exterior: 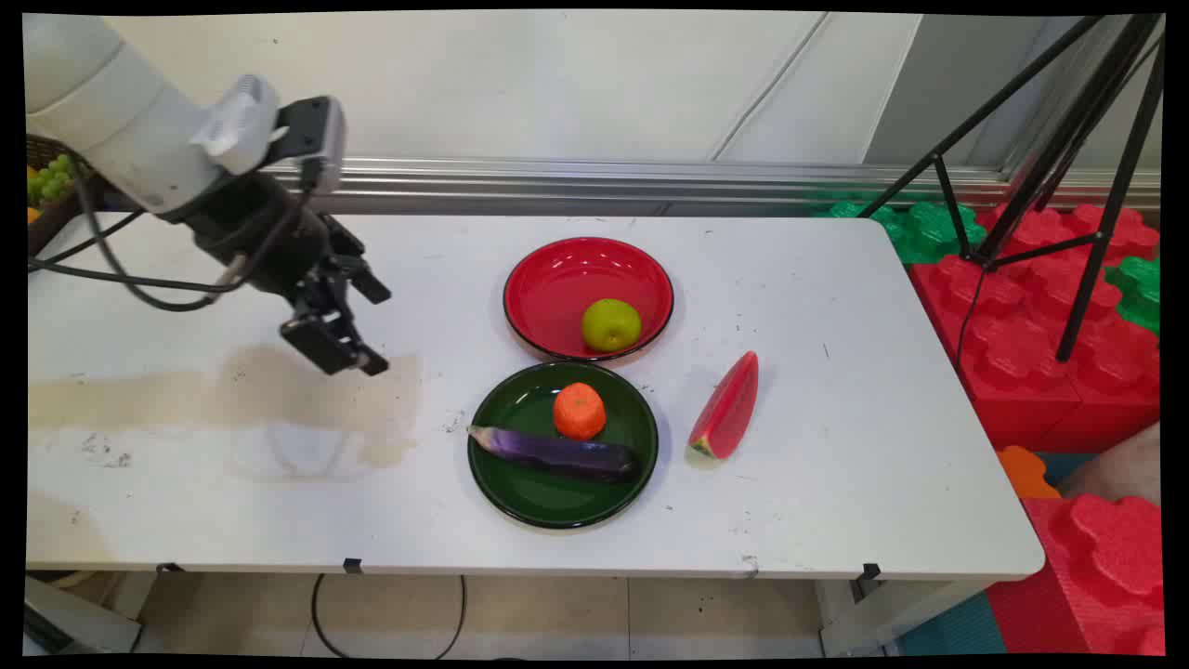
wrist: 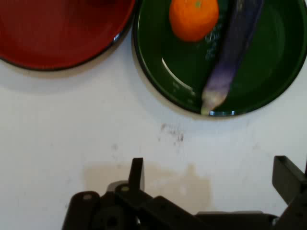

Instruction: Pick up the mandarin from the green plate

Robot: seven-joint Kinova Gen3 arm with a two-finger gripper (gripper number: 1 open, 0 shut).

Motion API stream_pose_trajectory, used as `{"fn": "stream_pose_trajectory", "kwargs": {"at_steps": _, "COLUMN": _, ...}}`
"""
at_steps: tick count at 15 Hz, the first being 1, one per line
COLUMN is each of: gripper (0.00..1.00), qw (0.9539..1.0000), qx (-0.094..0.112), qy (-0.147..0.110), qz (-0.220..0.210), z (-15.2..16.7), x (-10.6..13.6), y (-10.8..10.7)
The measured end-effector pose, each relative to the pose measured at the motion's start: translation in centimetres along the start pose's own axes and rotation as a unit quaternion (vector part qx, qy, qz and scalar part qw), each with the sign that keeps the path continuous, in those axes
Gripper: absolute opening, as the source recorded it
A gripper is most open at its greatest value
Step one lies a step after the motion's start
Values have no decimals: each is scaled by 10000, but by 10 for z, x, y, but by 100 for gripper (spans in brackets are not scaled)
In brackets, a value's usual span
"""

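— Hovering pincer point(exterior: 374, 325), left part of the bench point(exterior: 836, 483), over a brownish stain point(exterior: 316, 390). Jaws wide apart, nothing between them.

— Touching anything?

— No. Hand view shows only bare bench and the stain point(wrist: 168, 182) between the fingers point(wrist: 136, 172). It hangs clear of the surface.

— Nearest thing?

— Green plate point(exterior: 557, 502), just right of the pincer, at the near side. It holds an orange point(exterior: 580, 410) and a purple eggplant point(exterior: 557, 453). The eggplant lies across the plate, its pale tip poking over the left rim towards the pincer. The orange sits just on its far side; contact, can't tell.

— Hand view agrees?

— Yes. Green plate point(wrist: 268, 72) at upper right there, with the orange point(wrist: 194, 19) and the eggplant point(wrist: 230, 57), tip just at the rim. Red plate point(wrist: 57, 33) at upper left.

— What's in the red one?

— One yellow-green fruit point(exterior: 611, 324), near-right part of the red plate point(exterior: 557, 279). That plate sits just beyond the green one; rims look close to touching.

— Anything else?

— Watermelon slice point(exterior: 726, 409) on bare bench right of the green plate, apart from it. Basket with grapes point(exterior: 51, 177) at the far left edge, behind the arm.
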Motion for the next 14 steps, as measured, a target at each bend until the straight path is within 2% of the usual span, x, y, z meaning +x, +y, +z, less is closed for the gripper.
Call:
{"fn": "stream_pose_trajectory", "kwargs": {"at_steps": 7, "gripper": 100, "qw": 9991, "qx": 97, "qy": -94, "qz": -413, "z": 34, "x": 52, "y": 15}}
{"fn": "stream_pose_trajectory", "kwargs": {"at_steps": 14, "gripper": 100, "qw": 9966, "qx": 167, "qy": -338, "qz": -729, "z": 99, "x": 101, "y": 25}}
